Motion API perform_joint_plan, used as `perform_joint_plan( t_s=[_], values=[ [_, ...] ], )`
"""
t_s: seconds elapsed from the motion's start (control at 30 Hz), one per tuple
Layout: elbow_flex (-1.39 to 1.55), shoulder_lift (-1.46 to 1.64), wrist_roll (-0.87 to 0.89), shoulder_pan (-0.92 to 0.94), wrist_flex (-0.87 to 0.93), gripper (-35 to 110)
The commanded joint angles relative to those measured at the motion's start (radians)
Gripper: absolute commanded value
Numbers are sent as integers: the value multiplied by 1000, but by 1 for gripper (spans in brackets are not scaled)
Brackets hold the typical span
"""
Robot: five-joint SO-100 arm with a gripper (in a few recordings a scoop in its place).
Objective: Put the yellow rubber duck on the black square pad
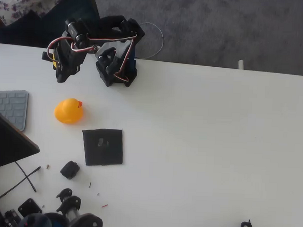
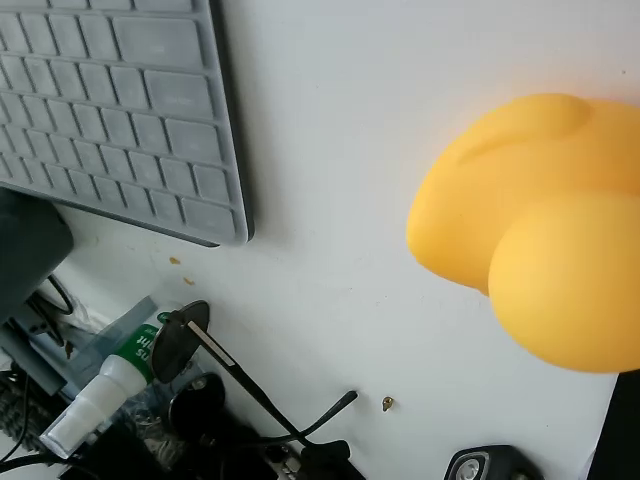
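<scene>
The yellow rubber duck [image 1: 68,111] sits upright on the white table, left of centre in the overhead view, red beak to the right. Seen from the wrist camera, the duck [image 2: 530,220] looms large at the right, apart from any finger. The black square pad [image 1: 103,146] lies flat just below and to the right of the duck, with faint grey marks near its middle and nothing on it. My gripper [image 1: 61,74] hangs at the end of the folded black arm, above the duck and short of it. The jaws are too dark to read.
A grey keyboard [image 1: 11,106] [image 2: 120,110] and a dark slanted screen [image 1: 9,142] lie left of the duck. A small black block [image 1: 69,169] [image 2: 490,465] sits below the pad. Tools, cables and a white tube [image 2: 100,395] crowd the lower left corner.
</scene>
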Motion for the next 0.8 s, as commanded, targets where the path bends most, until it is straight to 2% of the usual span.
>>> perform_joint_plan(
  t_s=[0.0,0.33,0.6,0.77],
  values=[
    [3,11,-25,15,-6,8],
    [161,25,-199,-35,-6,39],
    [166,12,-276,-32,-11,41],
    [170,8,-268,-23,-195,40]
  ],
)
